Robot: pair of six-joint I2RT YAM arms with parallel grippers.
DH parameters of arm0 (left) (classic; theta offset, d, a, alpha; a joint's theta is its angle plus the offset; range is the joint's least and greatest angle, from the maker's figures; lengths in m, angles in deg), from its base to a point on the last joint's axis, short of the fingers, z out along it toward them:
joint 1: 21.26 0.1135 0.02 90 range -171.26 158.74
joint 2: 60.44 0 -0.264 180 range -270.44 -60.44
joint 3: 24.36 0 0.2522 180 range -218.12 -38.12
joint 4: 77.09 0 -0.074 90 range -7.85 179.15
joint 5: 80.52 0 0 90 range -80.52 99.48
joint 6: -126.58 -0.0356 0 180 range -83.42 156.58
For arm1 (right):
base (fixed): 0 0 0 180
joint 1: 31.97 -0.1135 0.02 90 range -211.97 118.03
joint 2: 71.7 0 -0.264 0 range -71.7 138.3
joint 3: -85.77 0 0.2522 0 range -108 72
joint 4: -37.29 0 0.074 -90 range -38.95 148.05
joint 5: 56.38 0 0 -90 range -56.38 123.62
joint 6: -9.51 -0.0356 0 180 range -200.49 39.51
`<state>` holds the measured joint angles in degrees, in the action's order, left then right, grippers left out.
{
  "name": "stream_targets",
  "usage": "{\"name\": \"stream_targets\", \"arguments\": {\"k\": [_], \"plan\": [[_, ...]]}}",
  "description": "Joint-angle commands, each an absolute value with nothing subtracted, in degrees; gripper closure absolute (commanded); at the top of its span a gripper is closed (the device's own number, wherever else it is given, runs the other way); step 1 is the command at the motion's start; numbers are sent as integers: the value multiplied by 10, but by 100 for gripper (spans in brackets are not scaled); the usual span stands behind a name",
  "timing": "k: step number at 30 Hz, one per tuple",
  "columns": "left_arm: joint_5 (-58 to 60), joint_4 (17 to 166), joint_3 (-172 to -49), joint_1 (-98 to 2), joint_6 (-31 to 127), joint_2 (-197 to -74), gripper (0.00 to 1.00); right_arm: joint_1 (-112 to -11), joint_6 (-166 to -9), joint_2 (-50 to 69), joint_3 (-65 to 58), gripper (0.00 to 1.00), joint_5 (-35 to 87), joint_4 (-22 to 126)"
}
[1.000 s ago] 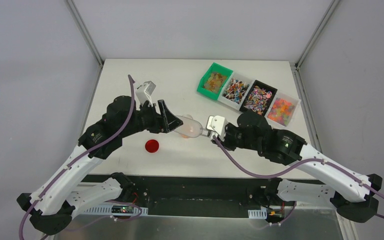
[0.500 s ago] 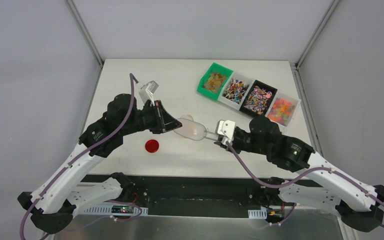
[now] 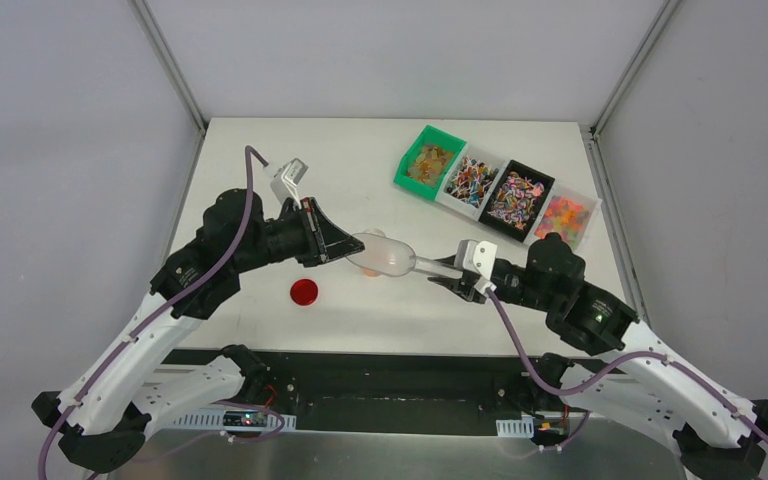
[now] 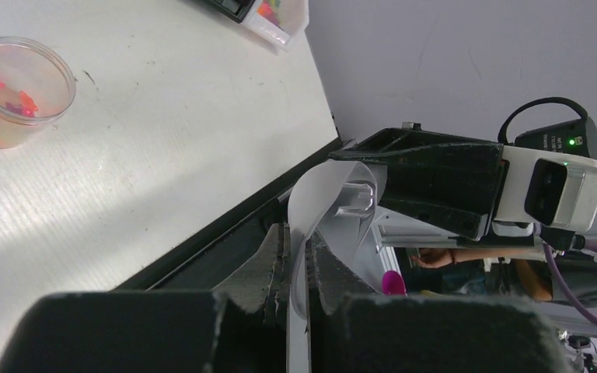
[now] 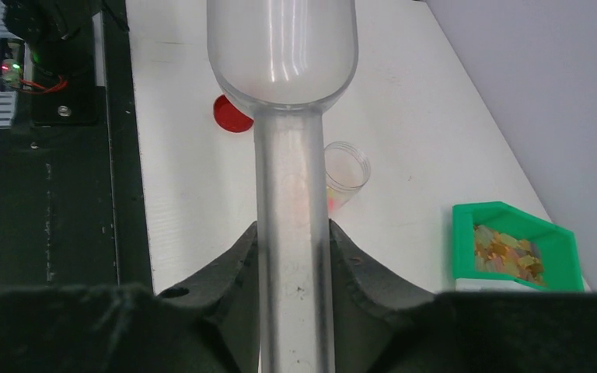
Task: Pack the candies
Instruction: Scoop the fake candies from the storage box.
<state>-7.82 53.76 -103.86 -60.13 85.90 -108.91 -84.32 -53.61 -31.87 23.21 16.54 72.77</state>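
Left gripper (image 4: 294, 256) pinches the rim, right gripper (image 5: 291, 256) clamps the handle, of a clear plastic scoop (image 5: 280, 54) above a small clear round jar (image 5: 347, 165), likely mid-handover.

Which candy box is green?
The green bin at the row's left end, holding amber candies; the others are a white bin, a black bin and a clear bin.

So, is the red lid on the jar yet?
No, the red lid lies flat on the table, apart from the clear jar, whose mouth is open.
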Motion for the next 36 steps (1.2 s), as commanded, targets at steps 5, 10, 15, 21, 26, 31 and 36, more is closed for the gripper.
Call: {"name": "stream_targets", "arguments": {"k": [5,10,15,21,26,31,36], "plan": [[-83,512,-1061,-571,888,-1063,100,-769,-653,-367,239,57,31,647],[-98,524,-1053,-561,895,-1061,100,-738,-669,-364,239,62,1,647],[-120,541,-1044,-553,905,-1064,100,-722,-677,-343,230,54,-19,660],[-143,564,-1032,-549,920,-1069,100,-706,-681,-323,222,50,-46,660],[-154,576,-1020,-545,924,-1071,100,-702,-685,-316,217,62,-56,647],[-156,578,-1009,-537,927,-1069,100,-701,-706,-323,234,59,-62,605],[-161,583,-1002,-529,931,-1067,100,-700,-708,-322,237,100,-83,593]]}}
